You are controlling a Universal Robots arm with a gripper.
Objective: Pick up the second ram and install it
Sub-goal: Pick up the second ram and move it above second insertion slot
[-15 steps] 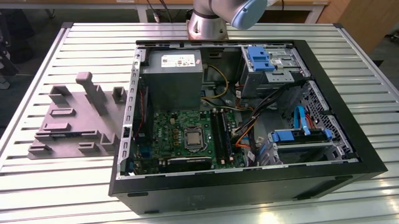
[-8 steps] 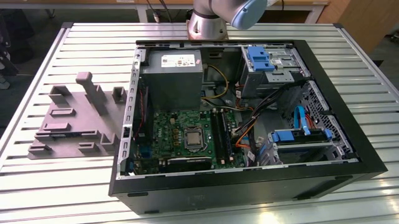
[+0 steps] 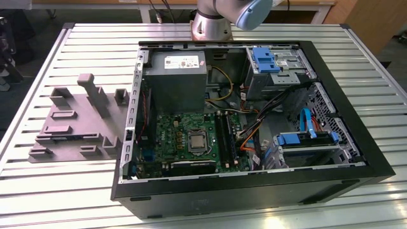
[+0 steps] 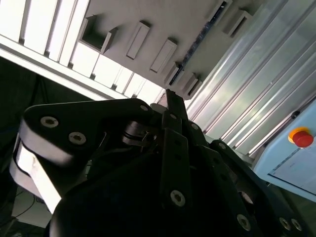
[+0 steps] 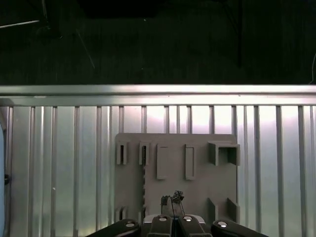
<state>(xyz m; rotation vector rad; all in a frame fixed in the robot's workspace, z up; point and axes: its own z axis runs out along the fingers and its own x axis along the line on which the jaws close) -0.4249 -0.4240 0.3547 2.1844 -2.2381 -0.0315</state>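
Gripper (image 5: 172,199), jaws pressed together, hangs over the gray fixture (image 5: 197,190) near the second ram (image 4: 198,42).

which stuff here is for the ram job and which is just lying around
For the job:
gripper
grey fixture tray
motherboard's black slots
computer case

Just lying about:
power supply
blue drive brackets
red button

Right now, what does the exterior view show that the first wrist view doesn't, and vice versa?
Exterior view: the open case, its motherboard, the blue brackets and the arm. First wrist view: the gripper and the dark floor. Both: the gray fixture and the slatted table.
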